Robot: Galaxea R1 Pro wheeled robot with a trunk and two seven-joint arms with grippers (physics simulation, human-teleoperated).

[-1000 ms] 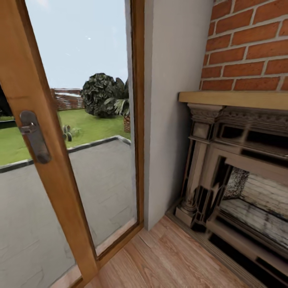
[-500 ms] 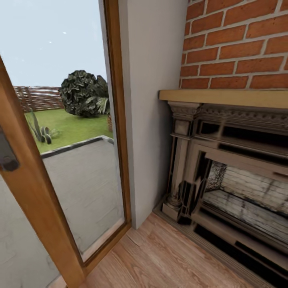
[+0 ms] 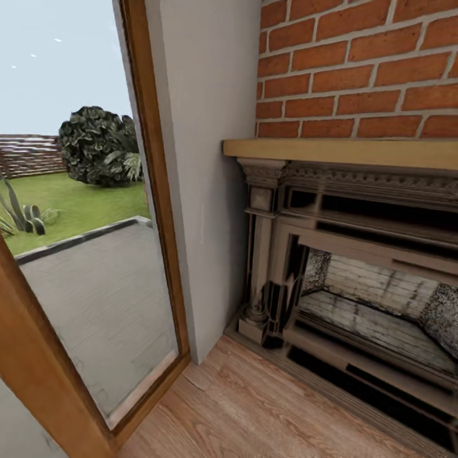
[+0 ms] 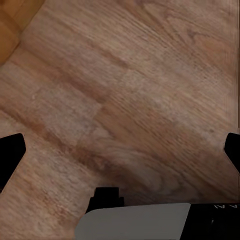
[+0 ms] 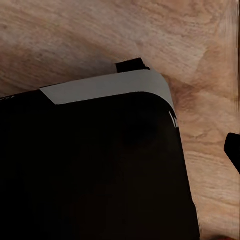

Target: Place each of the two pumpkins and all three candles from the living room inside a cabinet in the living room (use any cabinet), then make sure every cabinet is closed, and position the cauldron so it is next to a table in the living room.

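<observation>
Living-room corner, head view: wood plank floor [image 3: 254, 407] runs up to a grey plaster wall [image 3: 203, 159] and a red brick chimney breast [image 3: 356, 70]. Pale wood mantel shelf [image 3: 343, 151] sits over a dark carved fireplace [image 3: 280, 254]; its firebox [image 3: 375, 305] is the one hollow thing here, and it holds just grey brick lining, no objects visible. Glass door with a wood frame [image 3: 156, 210] stands left of the wall; through it a grey patio [image 3: 89, 299], lawn [image 3: 83, 203], dark bush [image 3: 95, 145] and a spiky plant [image 3: 19, 216].

No pumpkins, candles, cauldron or cabinet visible in these views, so their location can't be told.

Left wrist view: left claw [image 4: 120, 155] hangs over bare floor planks, its two dark fingertips [image 4: 10, 155] at opposite edges of the picture, spread wide with nothing between them. A grey and black part of the robot body [image 4: 145, 222] lies under it.

Right wrist view: right claw [image 5: 233, 150] shows one dark fingertip at the edge; the rest is cut off, so whether it is spread or closed cannot be told. Black robot base with a grey rim [image 5: 100, 165] is in front of it, floor beyond.

Versus a second ago: whole head picture slid left, so the camera turned right. Door handle is out of frame, more firebox and brick in frame. Nothing in the room itself moved.
</observation>
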